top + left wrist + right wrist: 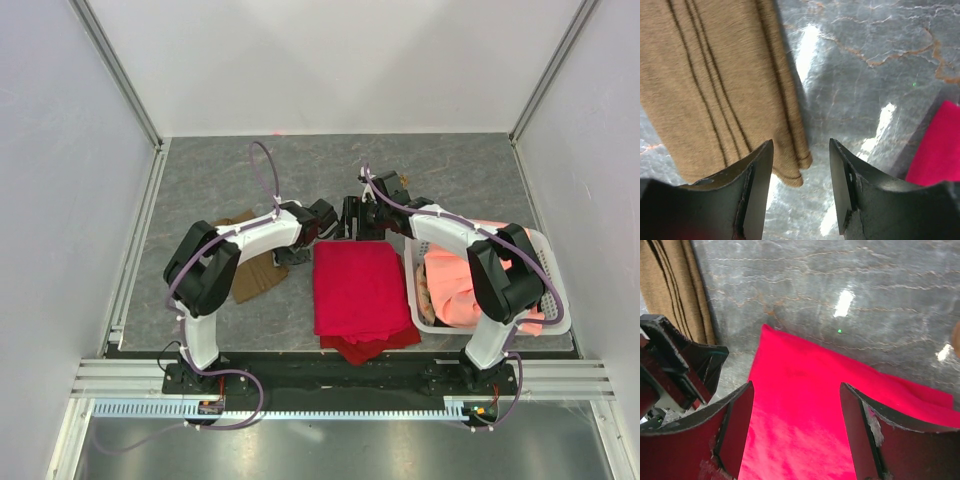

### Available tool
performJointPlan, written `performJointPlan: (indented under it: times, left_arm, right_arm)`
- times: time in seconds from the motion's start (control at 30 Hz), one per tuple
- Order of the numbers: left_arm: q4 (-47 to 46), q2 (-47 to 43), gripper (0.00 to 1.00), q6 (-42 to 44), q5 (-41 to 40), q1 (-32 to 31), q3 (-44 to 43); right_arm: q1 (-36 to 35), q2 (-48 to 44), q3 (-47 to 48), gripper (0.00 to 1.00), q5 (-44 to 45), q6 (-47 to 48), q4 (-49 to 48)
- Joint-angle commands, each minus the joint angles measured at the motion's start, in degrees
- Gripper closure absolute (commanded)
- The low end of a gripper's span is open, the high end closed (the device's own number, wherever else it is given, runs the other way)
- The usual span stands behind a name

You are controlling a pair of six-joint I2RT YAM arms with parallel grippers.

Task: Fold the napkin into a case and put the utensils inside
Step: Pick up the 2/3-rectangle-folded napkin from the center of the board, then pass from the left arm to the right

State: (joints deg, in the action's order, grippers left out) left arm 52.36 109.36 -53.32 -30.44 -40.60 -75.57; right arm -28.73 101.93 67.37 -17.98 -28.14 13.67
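The olive-brown napkin (255, 280) lies on the table left of centre, partly under my left arm. In the left wrist view its striped corner (715, 75) reaches down between the tips of my left gripper (801, 142), which hangs open above it with nothing gripped. My right gripper (796, 385) is wide open over the red cloth (805, 405), close to that cloth's corner, and holds nothing. In the top view both wrists meet near the table's middle (340, 218). The napkin's edge (675, 285) shows at the upper left of the right wrist view. Part of a wooden utensil shows behind my right gripper.
The red cloth (360, 290) lies folded at centre, near the front edge. A white basket (545, 250) at the right holds a salmon-orange cloth (455, 290). Grey marbled table (875, 75) shows between napkin and red cloth. Walls close off the left, right and back.
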Motion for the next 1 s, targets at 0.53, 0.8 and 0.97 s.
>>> performJointPlan:
  times: [0.53,0.8,0.97]
  left_arm:
    - [-1.63,-2.56,0.94,3.92,2.92,2.45,2.43]
    - [-7.97,-15.57,0.98,7.26,9.77,3.86,10.00]
    - [-9.20,-19.18,0.98,8.32,11.19,4.91,14.04]
  right_arm:
    - [1.92,0.28,-1.11,0.21,-7.33,-2.26,-7.60]
    - [-1.41,7.13,6.18,0.21,-9.01,-6.31,-8.13]
    - [-4.49,11.70,11.72,0.21,-9.09,-10.35,-9.01]
